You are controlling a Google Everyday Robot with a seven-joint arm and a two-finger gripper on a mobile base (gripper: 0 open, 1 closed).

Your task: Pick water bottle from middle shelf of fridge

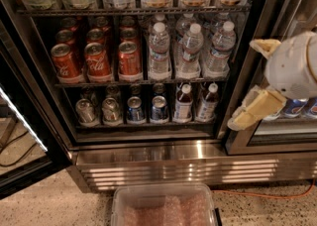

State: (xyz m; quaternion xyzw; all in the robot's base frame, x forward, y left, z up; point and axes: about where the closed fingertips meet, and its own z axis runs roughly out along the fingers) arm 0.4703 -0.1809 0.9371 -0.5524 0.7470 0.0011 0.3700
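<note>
The bottle (219, 46) was seen at the shelf's (143, 82) right end, ungrasped. The gripper (244, 84), fingers (257, 111) apart, was held off the fridge's (198, 163) right edge; the approach was judged in hand, and a leftward reach was called for.

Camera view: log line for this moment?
phase: pre-grasp | gripper: outside fridge, right of middle shelf | water bottle: upright on shelf, untouched

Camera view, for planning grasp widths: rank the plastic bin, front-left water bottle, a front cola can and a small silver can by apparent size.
1. plastic bin (simply the largest of the four)
2. water bottle
3. cola can
4. small silver can
The hand hangs at the view's right edge.
</note>
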